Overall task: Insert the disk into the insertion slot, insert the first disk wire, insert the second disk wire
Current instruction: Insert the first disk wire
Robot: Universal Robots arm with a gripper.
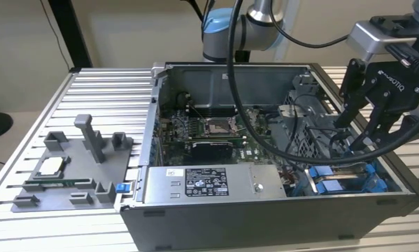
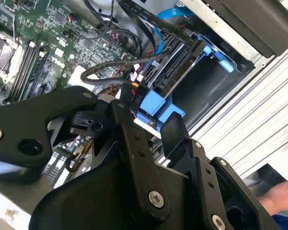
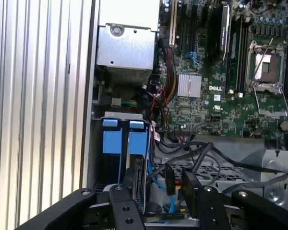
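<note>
The disk, in its blue carrier [image 3: 138, 143], sits inside the insertion slot [image 1: 349, 181] at the front corner of the open computer case, on the exterior view's right. A second blue tab [image 3: 112, 141] lies beside it. My gripper [image 1: 356, 144] hangs directly over this bay. In both wrist views its black fingers [image 3: 129, 184] stand apart, so the gripper [image 3: 161, 189] is open. A black wire connector [image 3: 169, 179] on a dark cable hangs in the gap, gripped by neither finger. In the second wrist view the gripper [image 2: 146, 117] straddles the carrier's blue tab [image 2: 156, 108]. A blue wire [image 2: 175, 12] runs along the bay.
The labelled grey power supply [image 1: 205, 184] fills the case front beside the bay. The motherboard [image 1: 209, 131] lies behind it. Loose dark cables [image 3: 206, 158] cross the perforated metal near the bay. A grey fixture plate [image 1: 69, 173] rests on the slatted table. A person's hand [image 2: 283, 191] is outside the case.
</note>
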